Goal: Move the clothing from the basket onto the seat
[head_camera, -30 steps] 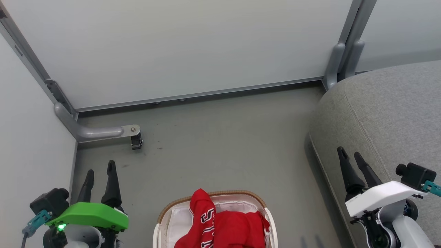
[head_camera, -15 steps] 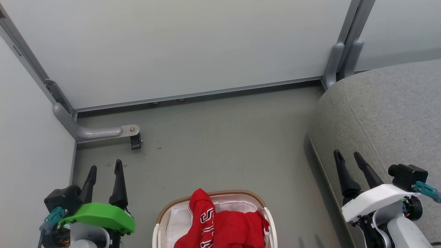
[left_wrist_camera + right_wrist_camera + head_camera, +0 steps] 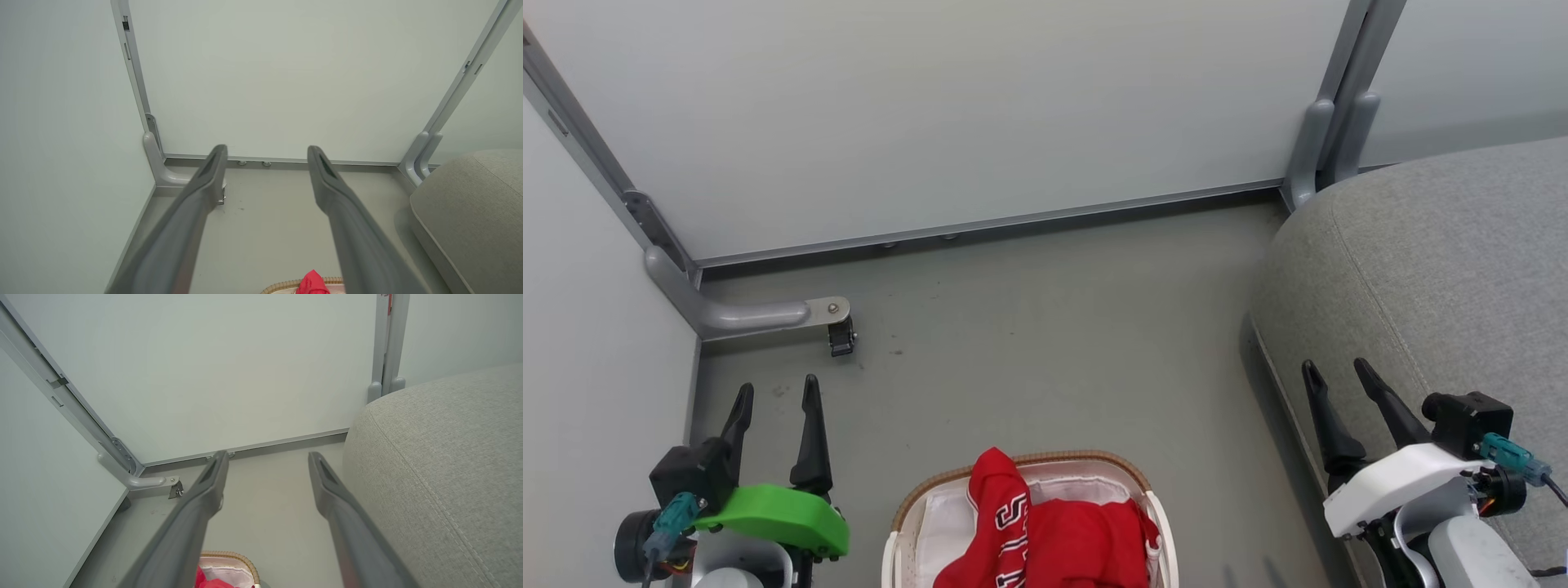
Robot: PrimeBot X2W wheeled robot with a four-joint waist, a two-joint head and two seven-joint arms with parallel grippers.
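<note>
Head view: red clothing (image 3: 1045,543) heaped in the basket (image 3: 1086,457) on the floor (image 3: 1045,327), grey seat (image 3: 1445,269) at right.
Left gripper (image 3: 777,385) and right gripper (image 3: 1334,365) hover empty, fingers spread, either side of the basket.

Pale partition panels (image 3: 980,114) in grey metal frames (image 3: 1347,82) enclose a dull grey floor (image 3: 1045,327), lit evenly.

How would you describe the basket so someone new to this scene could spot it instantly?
Start from the big grey seat on the right, then look left across the grey floor to the bottom middle of the head view. There sits the basket: oval, white plastic. Its brown woven-look rim and the red clothing heaped inside set it apart.
</note>
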